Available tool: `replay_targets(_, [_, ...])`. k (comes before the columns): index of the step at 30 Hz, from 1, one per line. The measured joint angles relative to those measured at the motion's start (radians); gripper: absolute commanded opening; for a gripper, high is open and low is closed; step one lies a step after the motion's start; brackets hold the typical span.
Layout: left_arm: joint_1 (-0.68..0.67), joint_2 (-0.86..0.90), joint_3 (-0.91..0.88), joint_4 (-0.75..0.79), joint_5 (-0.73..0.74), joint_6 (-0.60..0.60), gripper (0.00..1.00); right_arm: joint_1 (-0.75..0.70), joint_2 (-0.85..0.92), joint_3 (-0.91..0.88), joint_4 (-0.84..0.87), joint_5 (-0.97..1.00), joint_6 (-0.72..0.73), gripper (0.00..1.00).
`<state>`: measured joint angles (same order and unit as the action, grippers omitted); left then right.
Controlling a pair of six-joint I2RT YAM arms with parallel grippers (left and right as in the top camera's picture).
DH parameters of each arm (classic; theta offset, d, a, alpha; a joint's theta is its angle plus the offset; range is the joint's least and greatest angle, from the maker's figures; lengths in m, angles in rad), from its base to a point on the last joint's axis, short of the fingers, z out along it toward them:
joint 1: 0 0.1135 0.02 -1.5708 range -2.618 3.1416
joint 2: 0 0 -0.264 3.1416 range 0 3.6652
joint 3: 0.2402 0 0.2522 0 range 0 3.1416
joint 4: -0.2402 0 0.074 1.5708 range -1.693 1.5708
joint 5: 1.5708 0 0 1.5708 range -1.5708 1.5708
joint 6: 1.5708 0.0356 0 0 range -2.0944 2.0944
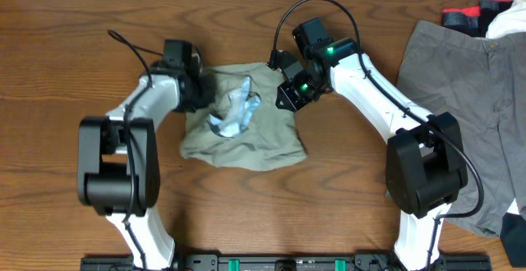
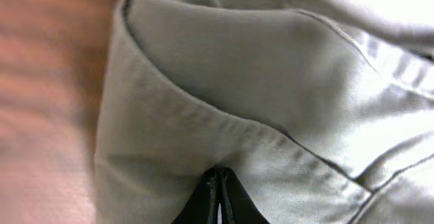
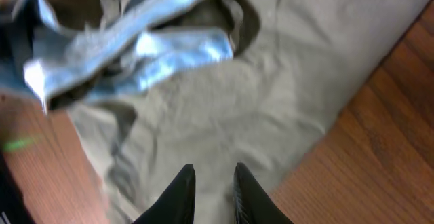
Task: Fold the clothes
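Left gripper (image 2: 218, 178): the fingers are being held pressed together at the left edge of the khaki shorts (image 1: 246, 131), tips against a stitched fold. Whether cloth is being pinched cannot be told.
Khaki shorts: they are being left bunched mid-table (image 1: 74, 25) between the two arms, with the pale blue pocket lining (image 1: 237, 111) turned out on top.
Right gripper (image 3: 210, 178): the fingers are being held narrowly parted over the shorts' far right corner, with no fold seen between them.
Grey shorts (image 1: 468, 90): they are being left flat at the right edge, well apart from both grippers.
Deciding relation: the khaki heap's long axis is judged to be running left to right from one gripper to the other. Both arms are about equally near it, and the cloth is spreading toward the near edge.
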<state>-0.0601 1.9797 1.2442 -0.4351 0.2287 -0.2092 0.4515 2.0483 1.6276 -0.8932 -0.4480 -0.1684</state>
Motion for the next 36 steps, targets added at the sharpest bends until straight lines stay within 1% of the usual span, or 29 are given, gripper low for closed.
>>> replay_targets(3, [0.025, 0.039, 0.091, -0.108, -0.003, 0.005, 0.06, 0.0, 0.0, 0.0, 0.029, -0.007, 0.0, 0.17])
replay_targets(5, [0.035, 0.052, 0.163, -0.233, -0.017, 0.008, 0.07, 0.004, 0.0, 0.0, 0.069, -0.014, 0.0, 0.15])
replay_targets(7, [0.041, 0.053, 0.239, -0.389, -0.027, 0.01, 0.08, 0.01, 0.0, 0.0, 0.111, -0.019, 0.002, 0.15])
replay_targets(9, [0.043, 0.042, 0.304, -0.503, -0.034, 0.015, 0.09, 0.021, 0.0, 0.0, 0.161, -0.028, 0.002, 0.13])
replay_targets(15, [0.04, -0.027, 0.34, -0.701, -0.023, 0.02, 0.09, 0.051, 0.005, 0.0, 0.287, -0.057, 0.023, 0.11])
replay_targets(18, [0.032, -0.034, 0.314, -0.7, -0.015, 0.017, 0.06, 0.062, 0.019, 0.0, 0.344, -0.064, 0.058, 0.1])
replay_targets(22, [0.004, -0.033, 0.2, -0.638, 0.001, -0.005, 0.06, 0.067, 0.047, 0.0, 0.419, -0.078, 0.119, 0.1])
replay_targets(27, [-0.055, -0.033, 0.085, -0.601, 0.09, -0.02, 0.06, 0.067, 0.091, 0.0, 0.486, -0.107, 0.181, 0.11])
replay_targets(30, [-0.101, -0.033, 0.062, -0.607, 0.132, -0.025, 0.06, 0.067, 0.115, 0.0, 0.516, -0.127, 0.223, 0.11])
replay_targets(36, [-0.179, -0.033, 0.057, -0.604, 0.159, -0.028, 0.06, 0.071, 0.164, 0.0, 0.599, -0.191, 0.328, 0.11])
